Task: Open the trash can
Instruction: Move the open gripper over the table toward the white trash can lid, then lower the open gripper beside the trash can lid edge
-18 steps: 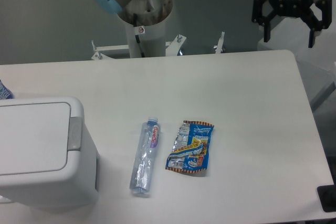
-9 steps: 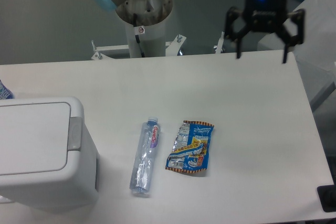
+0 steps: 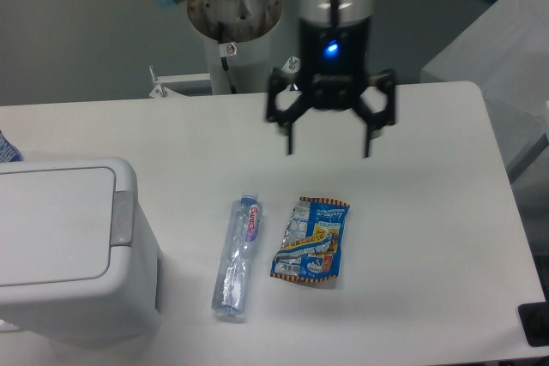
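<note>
- End effector (image 3: pixel 329 153) at upper centre of frame, fingers spread wide, pointing down, gripping nothing, touching nothing.
- Trash can (image 3: pixel 64 250) at lower left, lid closed flat, grey tab (image 3: pixel 123 218) on its right edge.
- Clear bottle (image 3: pixel 238 255) lying on white table (image 3: pixel 429 212), just left of crumpled blue wrapper (image 3: pixel 311 240), both below end effector.

A robot gripper (image 3: pixel 329 150) hangs with fingers spread wide above a white table (image 3: pixel 429 237), over a crumpled blue snack wrapper (image 3: pixel 310 241) and a clear plastic bottle (image 3: pixel 238 255). The white trash can (image 3: pixel 69 250) sits lid-closed at left.
</note>
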Controlling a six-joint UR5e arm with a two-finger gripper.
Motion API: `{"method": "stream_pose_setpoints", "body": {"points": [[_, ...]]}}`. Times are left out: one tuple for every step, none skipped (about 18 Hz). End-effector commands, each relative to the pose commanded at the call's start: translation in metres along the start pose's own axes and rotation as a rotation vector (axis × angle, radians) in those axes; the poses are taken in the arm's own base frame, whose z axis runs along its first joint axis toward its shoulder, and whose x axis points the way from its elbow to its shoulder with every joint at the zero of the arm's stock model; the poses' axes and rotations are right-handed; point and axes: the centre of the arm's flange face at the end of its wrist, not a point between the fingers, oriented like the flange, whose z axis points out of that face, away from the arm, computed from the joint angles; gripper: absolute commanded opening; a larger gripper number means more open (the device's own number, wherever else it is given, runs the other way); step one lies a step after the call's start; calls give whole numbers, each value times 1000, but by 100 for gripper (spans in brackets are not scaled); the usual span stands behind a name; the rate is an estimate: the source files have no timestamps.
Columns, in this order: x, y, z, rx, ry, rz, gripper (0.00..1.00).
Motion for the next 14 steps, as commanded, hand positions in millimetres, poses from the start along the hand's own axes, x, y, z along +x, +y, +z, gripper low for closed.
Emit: {"method": "stream_pose_setpoints", "body": {"points": [[14, -1, 6, -7, 14, -14, 100], [29, -2, 14, -19, 32, -25, 100], [40, 1, 24, -38, 44, -42, 100], [48, 2, 28, -42, 52, -66, 100], [54, 0, 35, -42, 57, -99, 100], [61, -3, 41, -33, 61, -129, 100], [70, -5, 45, -21, 66, -149, 100], [73, -6, 49, -14, 68, -167, 100], [73, -6, 52, -16, 69, -178, 100], [75, -6, 55, -19, 70, -184, 100], [82, -6, 57, -24, 77, -176, 100], [84, -5, 61, -29, 78, -175, 100], [83, -6, 61, -29, 77, -180, 100], [84, -6, 62, -29, 78, -177, 100]]}}
